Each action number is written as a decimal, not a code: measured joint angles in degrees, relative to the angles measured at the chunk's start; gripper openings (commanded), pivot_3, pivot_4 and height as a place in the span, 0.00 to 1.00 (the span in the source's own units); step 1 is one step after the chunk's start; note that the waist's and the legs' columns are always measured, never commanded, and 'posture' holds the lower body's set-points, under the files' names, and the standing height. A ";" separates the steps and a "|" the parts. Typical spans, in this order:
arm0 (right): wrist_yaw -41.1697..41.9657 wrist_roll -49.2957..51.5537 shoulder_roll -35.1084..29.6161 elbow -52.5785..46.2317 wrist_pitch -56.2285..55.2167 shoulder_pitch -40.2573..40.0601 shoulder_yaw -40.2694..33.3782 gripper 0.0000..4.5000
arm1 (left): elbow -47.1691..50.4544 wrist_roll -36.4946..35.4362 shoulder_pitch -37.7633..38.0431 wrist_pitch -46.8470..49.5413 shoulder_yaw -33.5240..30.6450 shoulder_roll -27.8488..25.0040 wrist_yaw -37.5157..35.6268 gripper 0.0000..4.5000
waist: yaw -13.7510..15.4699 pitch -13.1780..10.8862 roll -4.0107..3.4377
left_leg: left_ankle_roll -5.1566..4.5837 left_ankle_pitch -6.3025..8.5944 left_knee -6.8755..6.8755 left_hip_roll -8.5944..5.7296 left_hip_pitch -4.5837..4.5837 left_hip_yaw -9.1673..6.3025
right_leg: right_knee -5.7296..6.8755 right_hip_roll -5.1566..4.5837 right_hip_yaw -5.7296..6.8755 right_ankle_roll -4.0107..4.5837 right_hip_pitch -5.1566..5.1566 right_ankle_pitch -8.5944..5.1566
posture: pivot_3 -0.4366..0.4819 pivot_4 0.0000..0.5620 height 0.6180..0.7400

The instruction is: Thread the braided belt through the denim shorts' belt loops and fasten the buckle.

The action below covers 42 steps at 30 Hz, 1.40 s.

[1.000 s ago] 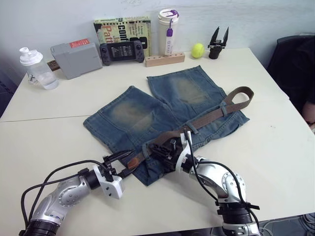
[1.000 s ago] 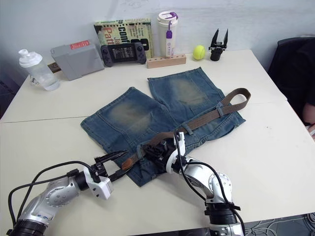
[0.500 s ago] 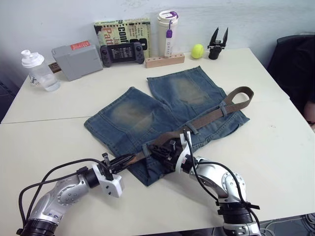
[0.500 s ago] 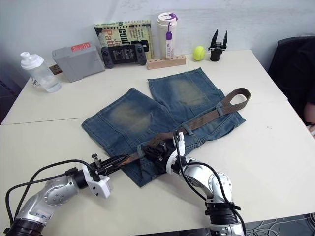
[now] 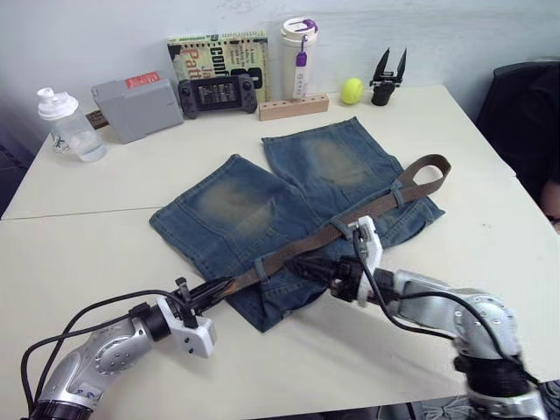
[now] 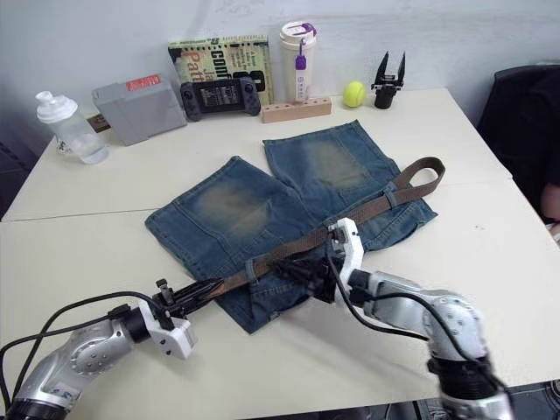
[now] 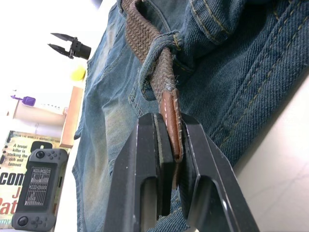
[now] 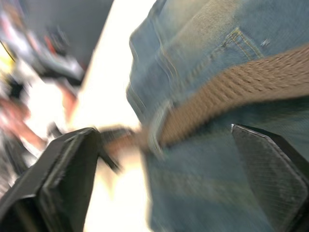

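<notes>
I see the left gripper (image 7: 170, 145) clamped on the belt (image 5: 297, 250) tip, just past a loop (image 7: 157, 63) on the shorts (image 5: 262, 206). Right gripper (image 8: 164, 188) hangs spread wide above the waistband.

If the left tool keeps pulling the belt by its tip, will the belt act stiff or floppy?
Probably floppy: the belt curls back in a loop past the edge of the shorts and twists at the loop near the left tool. Pulling should work and pushing would likely buckle it. The smooth leather tip might slip between the fingers.
</notes>
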State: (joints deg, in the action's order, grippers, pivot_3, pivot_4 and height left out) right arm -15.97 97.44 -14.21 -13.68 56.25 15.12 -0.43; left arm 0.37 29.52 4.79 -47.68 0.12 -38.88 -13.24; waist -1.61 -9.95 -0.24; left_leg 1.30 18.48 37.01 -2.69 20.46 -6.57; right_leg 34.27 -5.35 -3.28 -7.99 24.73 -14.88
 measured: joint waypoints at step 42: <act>34.28 -64.39 -17.36 -12.48 -8.72 -0.12 23.50 0.47 | -47.97 16.13 14.99 -20.23 -7.04 -34.95 47.01 1.00 | 0.12 0.39 0.94 | 0.72 0.95 -0.26 1.49 -2.01 0.91 | 0.37 0.62 0.99 0.92 -1.27 -0.76 | 0.48 0.27 0.80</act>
State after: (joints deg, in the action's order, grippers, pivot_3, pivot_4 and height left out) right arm 18.31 33.05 -31.57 -26.16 47.53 14.99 23.06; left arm -47.59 45.65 19.78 -67.91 -6.92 -73.84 33.77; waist -1.49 -9.56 0.70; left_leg 2.02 19.43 36.75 -1.20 18.44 -5.66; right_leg 34.64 -4.73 -2.29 -7.07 23.47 -15.64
